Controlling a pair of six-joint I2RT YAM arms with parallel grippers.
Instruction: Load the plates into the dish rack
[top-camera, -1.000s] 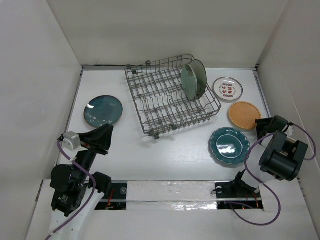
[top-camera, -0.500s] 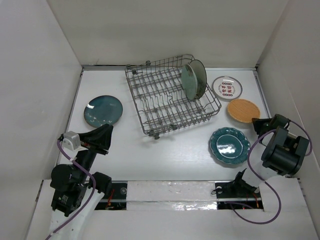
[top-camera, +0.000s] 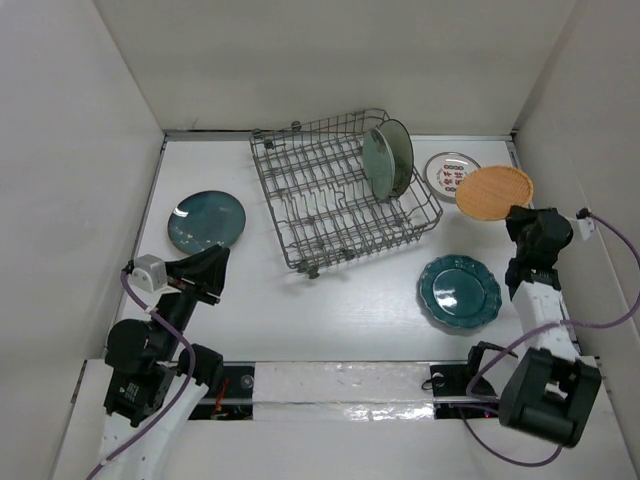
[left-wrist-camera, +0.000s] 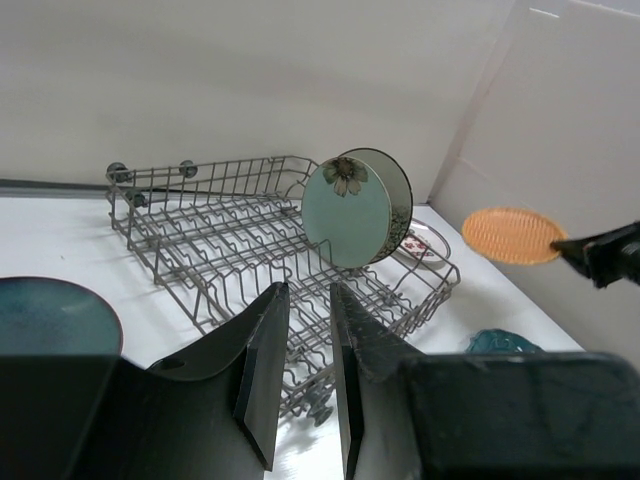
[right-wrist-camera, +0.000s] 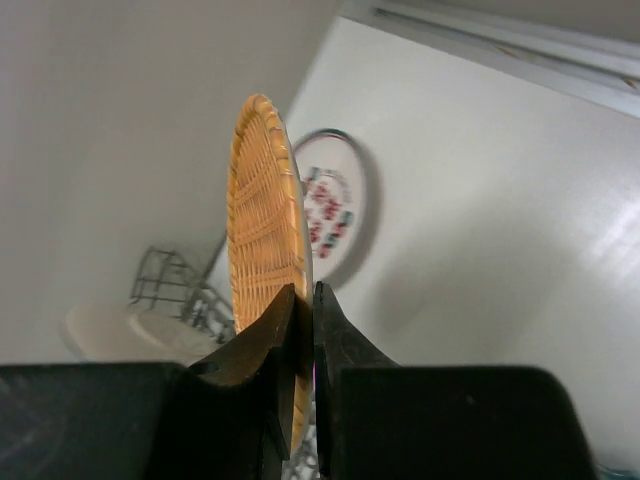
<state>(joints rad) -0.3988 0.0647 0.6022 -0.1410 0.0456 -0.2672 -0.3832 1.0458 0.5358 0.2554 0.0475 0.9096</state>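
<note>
Two plates (top-camera: 387, 160) are stood in rack (top-camera: 320, 200). Orange plate (top-camera: 493, 190) is clamped in right hand (right-wrist-camera: 303, 300), held aloft right of rack. Left hand (left-wrist-camera: 310, 300) is slightly apart, empty. Still unloaded: teal plate (top-camera: 206, 221) left of rack, scalloped plate (top-camera: 459, 291) and white plate (top-camera: 445, 172) right of rack.

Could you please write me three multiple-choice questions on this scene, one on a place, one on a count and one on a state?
1. Where is the dark teal plate?
A) in the dish rack
B) on the table, left of the rack
C) leaning on the back wall

2. How many plates stand in the rack?
A) none
B) four
C) two

3. What state is the orange plate in?
A) held off the table in the right gripper
B) flat on the table
C) standing in the rack

Answers:
1 B: it lies flat on the table to the rack's left.
2 C: the flowered plate and a second plate stand upright at the right end.
3 A: the right wrist view shows the gripper shut on its rim.
</note>
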